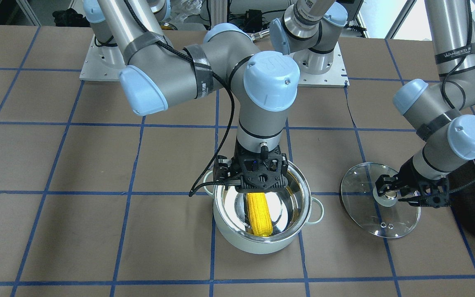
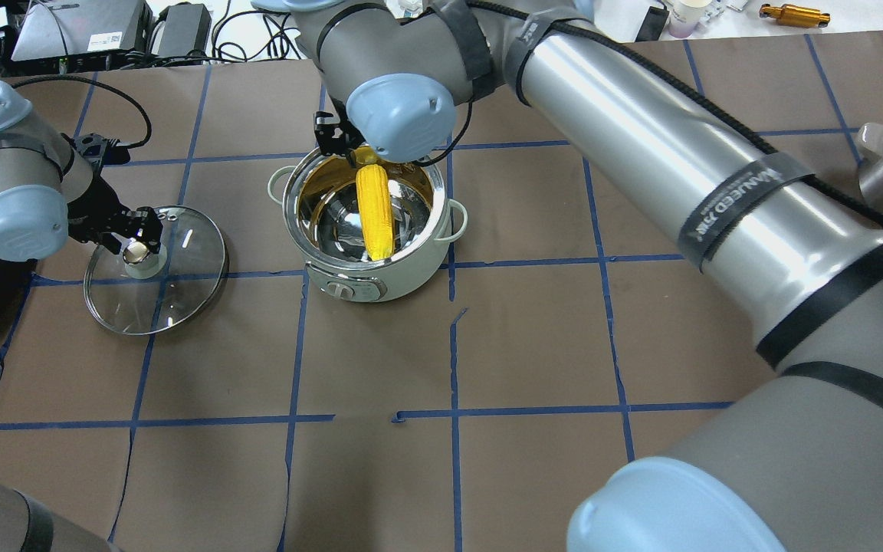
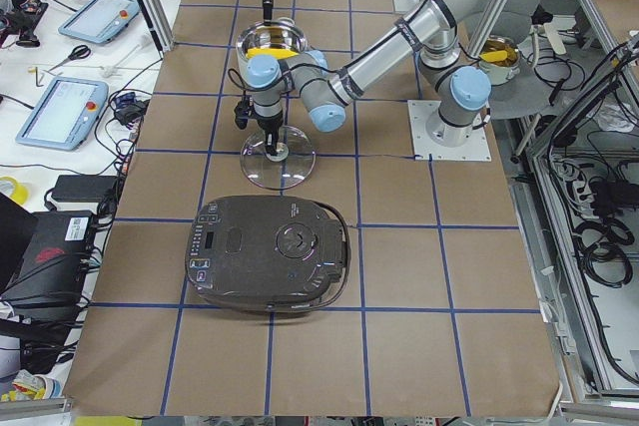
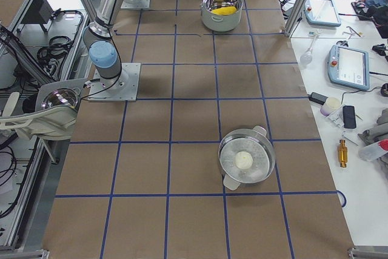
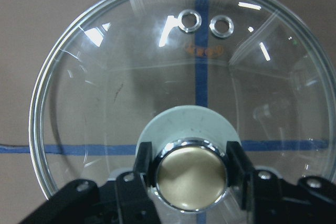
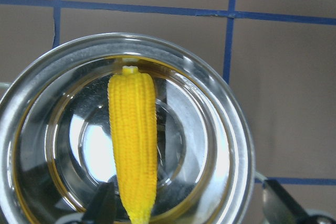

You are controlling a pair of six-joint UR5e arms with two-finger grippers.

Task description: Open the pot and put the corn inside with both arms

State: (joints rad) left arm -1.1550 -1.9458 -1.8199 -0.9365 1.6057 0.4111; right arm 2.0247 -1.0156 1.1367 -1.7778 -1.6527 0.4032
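Note:
The pale mint-green pot stands open mid-table, also in the overhead view. The yellow corn lies inside it, leaning along the steel wall. My right gripper hovers just over the pot's rim. Its fingers are spread wide, with the corn's lower end beside one of them. The glass lid rests on the table beside the pot. My left gripper is opening around the lid's brass-topped knob.
A large black appliance sits close beside the left arm and the lid. A steel pan holding a white ball stands far off on the robot's right. The arms' base plates are at the table's robot side.

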